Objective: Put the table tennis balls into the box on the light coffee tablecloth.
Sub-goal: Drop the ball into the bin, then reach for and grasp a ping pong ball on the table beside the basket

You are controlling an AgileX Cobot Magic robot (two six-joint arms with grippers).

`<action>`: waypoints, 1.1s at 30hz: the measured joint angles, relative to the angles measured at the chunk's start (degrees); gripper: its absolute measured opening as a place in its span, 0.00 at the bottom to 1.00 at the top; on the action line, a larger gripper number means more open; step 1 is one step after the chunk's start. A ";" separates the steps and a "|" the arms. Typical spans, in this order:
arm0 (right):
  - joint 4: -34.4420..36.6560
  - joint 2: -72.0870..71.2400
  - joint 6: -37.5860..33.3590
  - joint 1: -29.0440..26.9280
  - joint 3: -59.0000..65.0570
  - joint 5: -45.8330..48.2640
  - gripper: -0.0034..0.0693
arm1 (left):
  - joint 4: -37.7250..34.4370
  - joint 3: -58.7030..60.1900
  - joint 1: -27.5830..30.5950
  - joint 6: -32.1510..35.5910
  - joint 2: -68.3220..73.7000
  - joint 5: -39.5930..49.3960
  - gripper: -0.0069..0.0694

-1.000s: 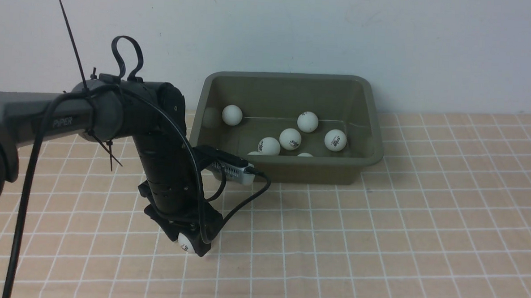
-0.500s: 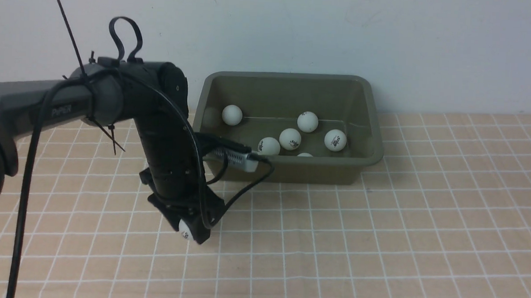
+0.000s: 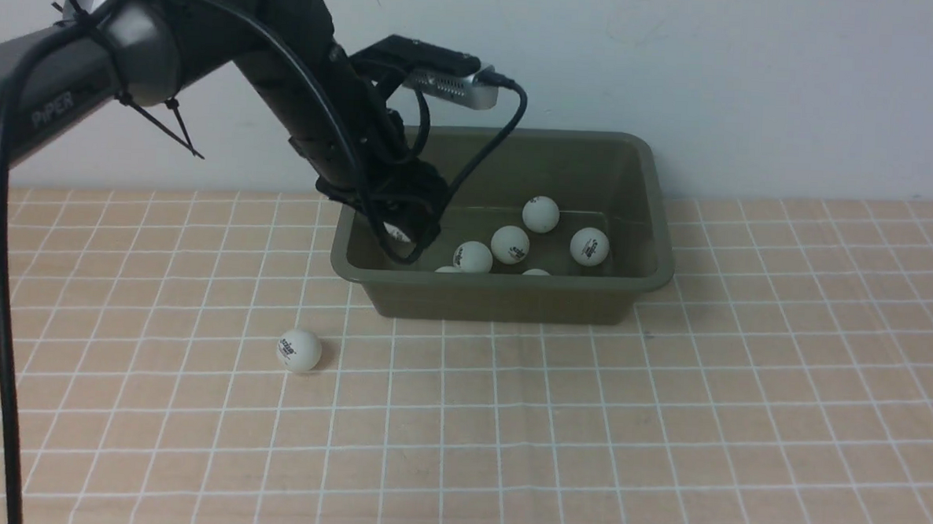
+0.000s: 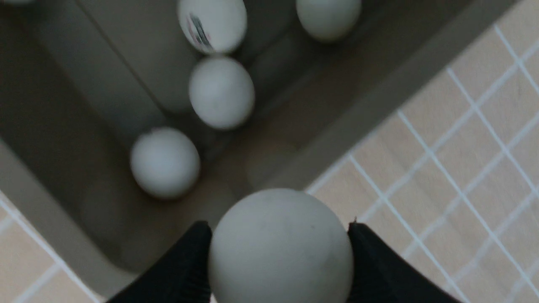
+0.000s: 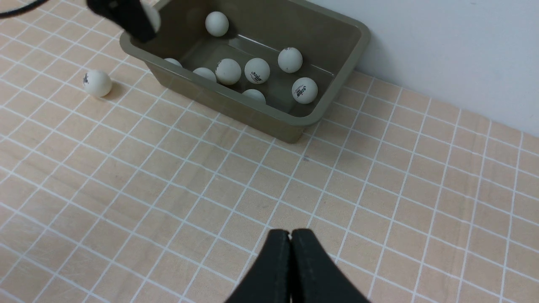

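Checked tablecloth (image 3: 664, 428): one ball (image 3: 299, 350) loose, eight in box (image 3: 504, 295), one in left gripper (image 4: 280, 256).

Balls (image 5: 257, 70) in box (image 5: 337, 84)

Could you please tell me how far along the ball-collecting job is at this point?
Mostly done: eight table tennis balls lie in the box. In hand: the left gripper holds another ball over the box's corner, not yet released. Left: one ball on the tablecloth. The right gripper is shut and holds nothing.
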 joint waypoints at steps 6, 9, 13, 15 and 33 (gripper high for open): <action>0.00 0.00 0.05 0.00 0.00 0.00 0.02 | -0.12 -0.07 0.00 0.24 4.79 -9.47 0.51; 0.00 0.00 0.05 0.00 0.00 0.00 0.02 | -0.12 -0.07 0.00 0.54 7.29 -11.80 0.51; 0.00 0.00 0.05 0.00 0.00 0.00 0.02 | -0.18 -0.07 0.00 1.64 9.52 -13.61 0.59; 0.00 0.00 0.05 0.00 0.00 0.00 0.02 | -0.53 -0.07 0.00 1.83 9.67 -14.26 0.65; 0.00 0.00 0.05 0.00 0.00 -0.05 0.02 | 4.09 -7.96 2.12 1.81 2.90 7.38 0.77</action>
